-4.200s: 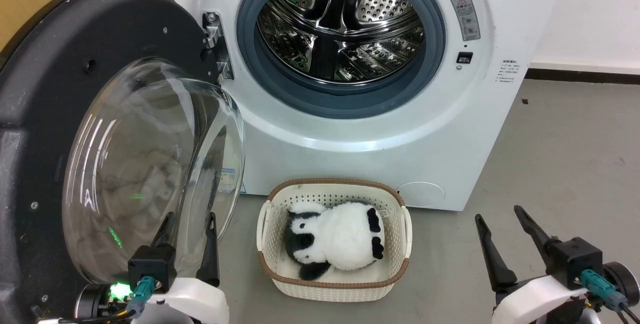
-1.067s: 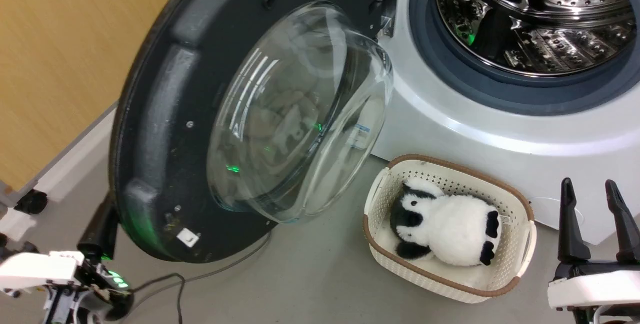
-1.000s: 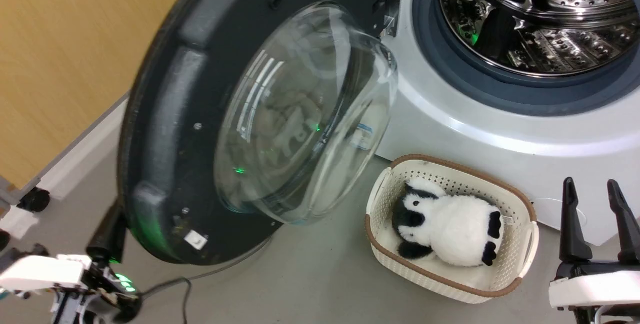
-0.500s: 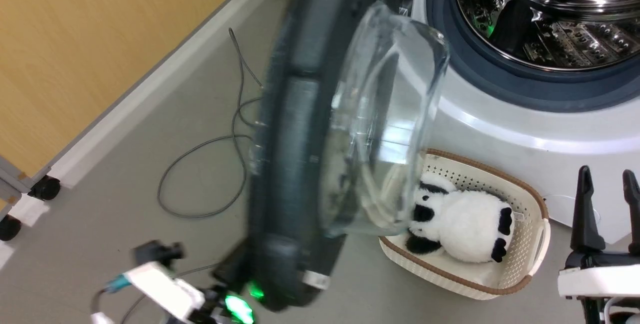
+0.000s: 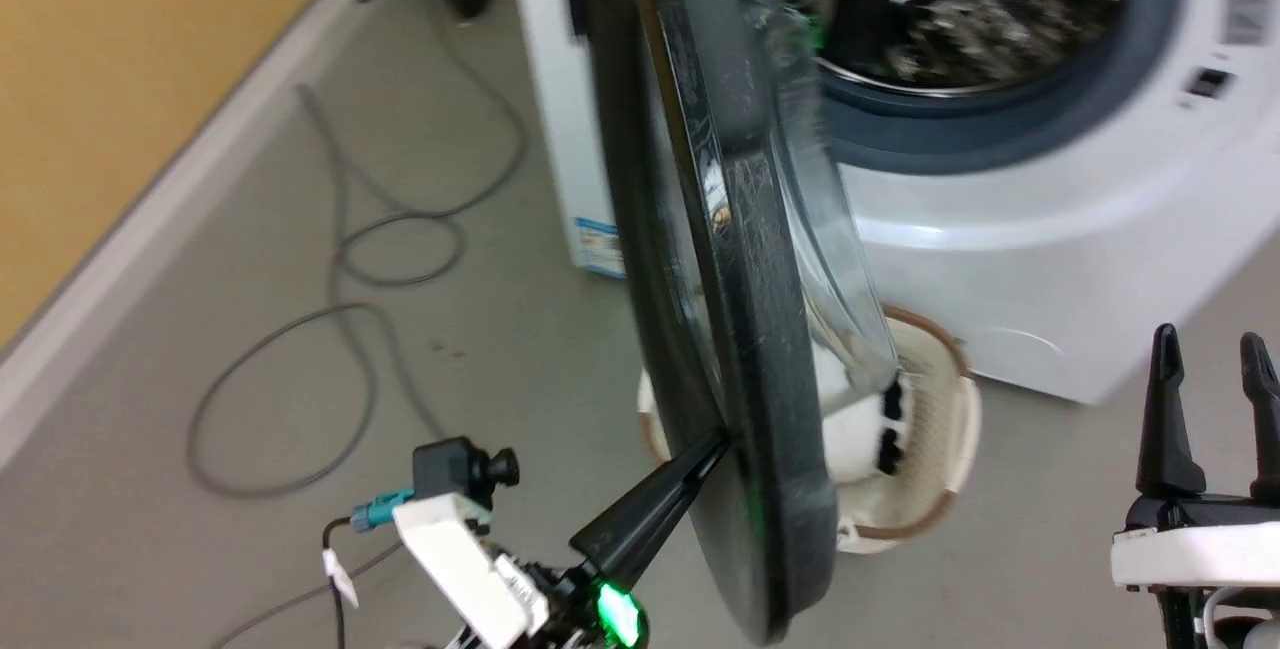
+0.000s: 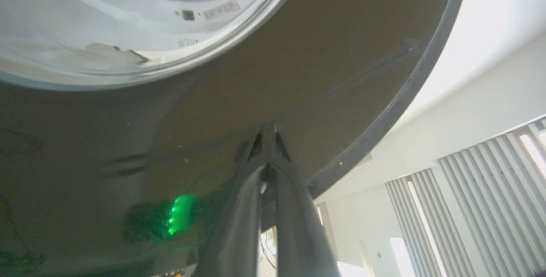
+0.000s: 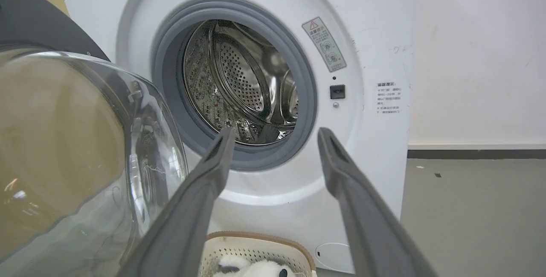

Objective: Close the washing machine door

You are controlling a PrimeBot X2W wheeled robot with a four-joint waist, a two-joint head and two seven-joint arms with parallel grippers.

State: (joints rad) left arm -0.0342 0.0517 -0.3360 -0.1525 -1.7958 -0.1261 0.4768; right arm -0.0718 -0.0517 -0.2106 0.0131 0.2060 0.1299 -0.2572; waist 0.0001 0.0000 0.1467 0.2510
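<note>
The washing machine door (image 5: pixel 745 299) stands edge-on to the head view, its black rim running from top centre to the bottom. Its glass bowl (image 7: pixel 72 153) bulges toward the white washing machine (image 5: pixel 1010 229), whose steel drum (image 7: pixel 243 85) is uncovered. My left gripper (image 5: pixel 715 451) is shut, its tips touching the door's outer face low down; the left wrist view shows the same tips (image 6: pixel 268 129) pressed on the dark panel (image 6: pixel 332 63). My right gripper (image 5: pixel 1205 349) stands open at the lower right, away from the door, with nothing between its fingers (image 7: pixel 213 161).
A cream basket (image 5: pixel 940 429) with a panda toy (image 5: pixel 850 429) sits on the floor before the machine, half behind the door. A grey cable (image 5: pixel 350 329) loops over the floor at left. A yellow-brown wall (image 5: pixel 120 79) rises at far left.
The door has swung from wide open to edge-on, toward the machine. My left gripper has followed round behind it, tips on its outer face. The head camera has turned.
</note>
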